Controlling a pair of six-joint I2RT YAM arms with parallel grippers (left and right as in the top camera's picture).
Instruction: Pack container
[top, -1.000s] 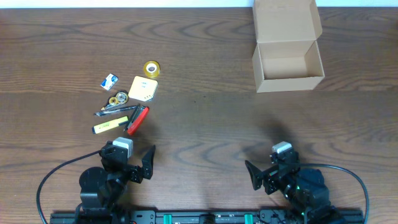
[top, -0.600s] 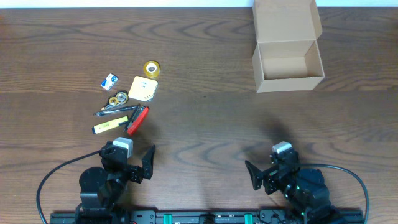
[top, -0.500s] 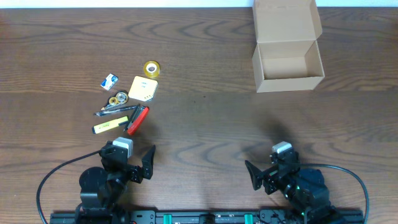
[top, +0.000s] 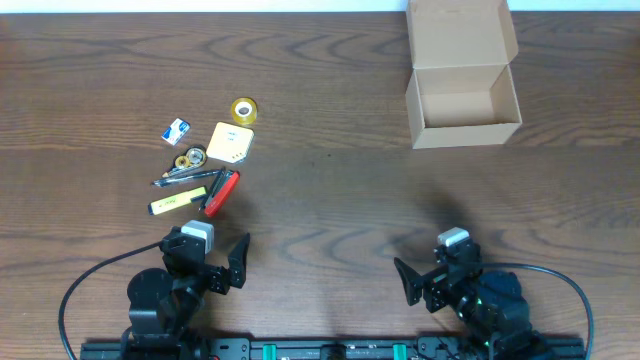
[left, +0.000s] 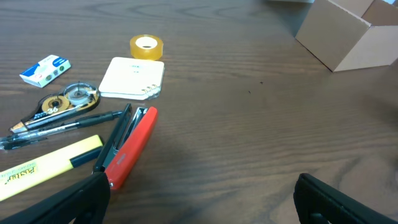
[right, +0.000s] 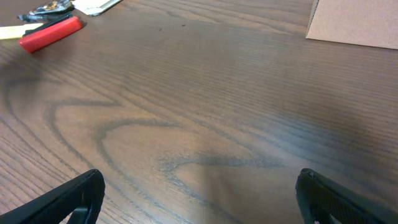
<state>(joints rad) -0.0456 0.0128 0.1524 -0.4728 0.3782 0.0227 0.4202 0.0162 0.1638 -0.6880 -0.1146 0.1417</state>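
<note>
- While nothing has shifted against the frames from a second ago, the wooden table (top: 330, 200) carries the same layout, and both claws sit at its near edge.
- Far ahead of the right gripper (top: 440, 272) and a little to its right stands the container (top: 465, 135), open, with its flap lid (top: 460, 35) folded back away from the claws. It is where it was before, and nothing shows inside it.
- That right gripper is released, with both fingers (right: 68, 199) spread wide over bare wood, gripping nothing and unmoved.
- Its partner, the left gripper (top: 205, 262), is equally released. Its fingers (left: 62, 202) are parted and empty, and it holds the same pose as earlier.
- Just ahead of the left claw lies a yellow highlighter (top: 178, 203), its dark cap end touching or nearly touching the stapler.
- Beside it, ahead and slightly right of that claw, a red stapler (top: 221, 192) lies at a slant.
- Further ahead sits a cream square pad (top: 231, 142), flat on the wood.
- Between the pad and the highlighter, dark pens (top: 185, 176) lie together; how many I cannot tell.
- Touching the pens' far side is a correction tape dispenser (top: 190, 158).
- Beyond the pad stands a yellow tape roll (top: 243, 110), touching or nearly touching it.
- Ahead and left of the left claw rests a small blue-and-white eraser (top: 178, 130), the outermost piece of the unchanged cluster.
</note>
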